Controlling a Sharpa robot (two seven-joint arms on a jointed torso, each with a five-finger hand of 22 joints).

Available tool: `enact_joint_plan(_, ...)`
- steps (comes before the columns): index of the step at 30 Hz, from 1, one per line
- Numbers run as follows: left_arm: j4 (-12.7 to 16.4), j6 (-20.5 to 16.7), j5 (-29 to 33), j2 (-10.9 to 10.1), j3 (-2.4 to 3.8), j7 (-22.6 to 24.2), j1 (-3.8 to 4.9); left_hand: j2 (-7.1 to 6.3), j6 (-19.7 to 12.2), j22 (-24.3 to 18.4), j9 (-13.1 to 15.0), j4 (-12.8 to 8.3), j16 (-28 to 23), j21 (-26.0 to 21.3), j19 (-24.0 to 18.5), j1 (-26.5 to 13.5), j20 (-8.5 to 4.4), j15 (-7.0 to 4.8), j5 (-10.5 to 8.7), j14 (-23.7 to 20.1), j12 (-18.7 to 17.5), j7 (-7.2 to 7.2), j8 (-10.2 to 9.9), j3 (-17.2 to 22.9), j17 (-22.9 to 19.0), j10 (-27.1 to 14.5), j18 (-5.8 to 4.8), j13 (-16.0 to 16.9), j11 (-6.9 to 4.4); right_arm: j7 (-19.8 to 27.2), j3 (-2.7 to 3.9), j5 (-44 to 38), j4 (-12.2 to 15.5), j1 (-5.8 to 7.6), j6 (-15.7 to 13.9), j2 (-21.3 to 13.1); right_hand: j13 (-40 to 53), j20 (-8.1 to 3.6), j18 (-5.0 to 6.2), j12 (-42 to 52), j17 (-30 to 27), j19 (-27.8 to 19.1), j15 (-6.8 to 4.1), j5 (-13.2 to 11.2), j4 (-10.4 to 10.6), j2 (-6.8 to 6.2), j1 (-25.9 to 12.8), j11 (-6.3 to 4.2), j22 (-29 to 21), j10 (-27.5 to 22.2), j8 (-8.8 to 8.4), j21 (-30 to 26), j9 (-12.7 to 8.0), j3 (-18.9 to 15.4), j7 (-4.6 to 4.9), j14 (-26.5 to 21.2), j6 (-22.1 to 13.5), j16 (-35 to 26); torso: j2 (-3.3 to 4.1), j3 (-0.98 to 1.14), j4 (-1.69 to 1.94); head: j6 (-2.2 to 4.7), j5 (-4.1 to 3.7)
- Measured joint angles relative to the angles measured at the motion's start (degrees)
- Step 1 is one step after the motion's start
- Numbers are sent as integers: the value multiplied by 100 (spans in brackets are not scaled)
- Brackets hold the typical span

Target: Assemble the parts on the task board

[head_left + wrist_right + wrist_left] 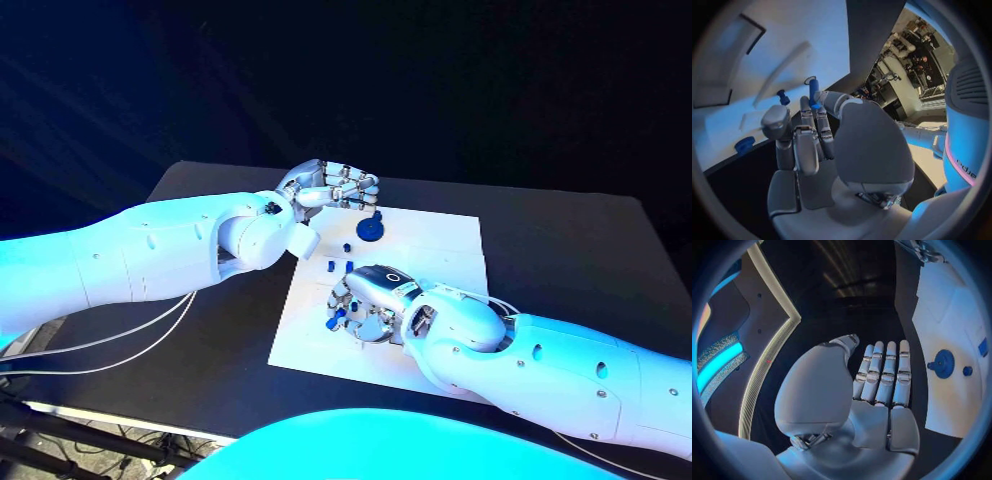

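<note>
Right wrist view: the right hand point(817, 145) pinches a blue peg point(814, 93) above the white board point(786, 45); the left hand point(873, 385) is released.

The left hand point(870, 390) rises in the middle of the left wrist view, with its palm facing the camera. The fingers point(887, 372) stand straight and side by side, with narrow gaps between them, and the thumb point(817, 390) lies broad beside them. The hand holds nothing. Next to the fingertips is the white task board point(954, 395), with dark table point(907, 305) between the hand and the board's edge. On the board lies a round blue part point(943, 363) with a small knob at its side. Just beside it is a smaller blue part point(967, 371). Another blue part point(983, 347) shows near the rim of the circle, partly cut off.
</note>
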Motion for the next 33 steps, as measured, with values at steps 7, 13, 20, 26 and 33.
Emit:
enact_joint_plan(7, -12, 7, 0, 2, 0, -2, -1, 0, 0, -13, 0, 0, -30, -33, 0, 0, 0, 0, 0, 0, 0, 0, 0, 0, 0, 0, 0, 0, 0, -8, -4, -7, 15, -6, -9, -20, 5, 0, 0, 23, 14, 0, 0, -2, -1, -1, 0, 0, 0, 0, 0, 0, -1, 1, 0, 0, 0, 0, -1, -1, -1, -1, 10)
enact_joint_plan(13, -15, 13, 0, 3, 0, -3, -1, 0, 0, -13, 0, 0, -30, -34, 0, 0, 0, 0, 0, 0, 0, 0, 0, 0, 0, 0, 0, 0, 0, -33, -7, -28, 29, -11, -30, -32, 6, 0, 0, 23, 14, 0, 0, -6, -1, -1, 0, -1, 4, -1, 12, 0, -3, 1, -1, 0, 0, 0, -1, -2, -1, 5, 12)
enact_joint_plan(20, -17, 19, 0, 3, 0, -4, -1, 0, 0, -12, 1, 0, -30, -33, 0, 0, 0, 0, 0, 0, 0, 0, 0, 0, 0, 0, 0, 0, 0, -77, -13, -65, 72, -22, -68, -66, 2, 0, 0, 22, 14, 0, 0, -20, -59, -3, -1, -1, 6, -1, 36, 0, -4, 55, -2, 0, -1, 0, -1, -2, -1, 8, 9)
enact_joint_plan(26, -18, 23, 0, 3, 0, -4, -2, 0, 0, -12, 0, 0, -30, -33, 0, 0, 0, 0, 0, 0, 0, 0, 0, 0, 0, 0, 0, 0, 0, -143, -18, -108, 148, -23, -79, -144, 4, 0, 0, 21, 25, 0, 0, 0, -88, -32, -30, -1, 16, -1, 36, 0, 1, 73, -2, 0, -1, 0, -1, -5, -1, 8, 12)
enact_joint_plan(33, -19, 26, 0, 0, 0, -5, -2, 0, 0, -12, 1, 0, -30, -33, 0, 0, 0, 0, 0, 0, 0, 0, 0, 0, 0, 0, 0, 0, -1, -197, -15, -152, 198, -14, -62, -172, 11, 0, 0, 9, 30, 0, 0, 0, -96, -32, -30, -1, 18, -1, 35, 0, 3, 81, -2, 0, -1, 0, -3, -5, -1, 2, 19)
